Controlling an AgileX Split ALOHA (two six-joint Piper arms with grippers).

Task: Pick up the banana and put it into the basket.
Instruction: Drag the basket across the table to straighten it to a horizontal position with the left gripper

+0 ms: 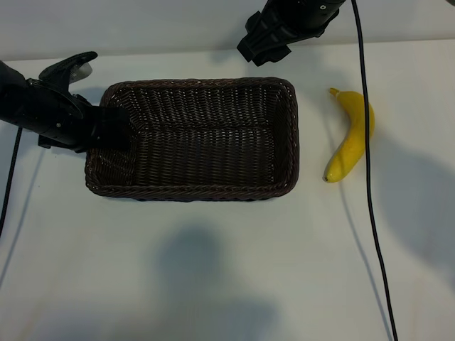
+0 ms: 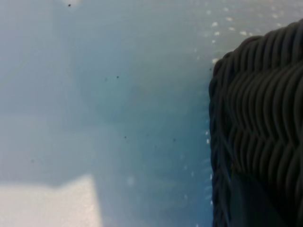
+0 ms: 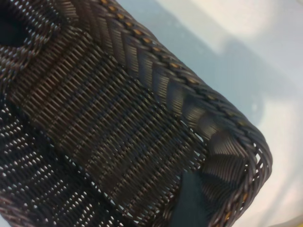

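The yellow banana (image 1: 350, 135) lies on the white table to the right of the basket, apart from it. The dark brown wicker basket (image 1: 192, 190) sits mid-table with nothing inside. My left gripper (image 1: 106, 131) is at the basket's left end, closed over the left wall; the left wrist view shows that wall (image 2: 265, 94) close up with one dark finger (image 2: 251, 198) against it. My right gripper (image 1: 257, 44) hovers over the basket's far rim near its right corner, open and holding nothing. In the right wrist view one finger (image 3: 189, 203) shows above the basket's inside corner (image 3: 189, 85).
A black cable (image 1: 370, 206) hangs from the right arm and runs down past the banana toward the table's near edge. Another cable (image 1: 8, 185) trails below the left arm. Bare table (image 1: 213, 270) spreads in front of the basket.
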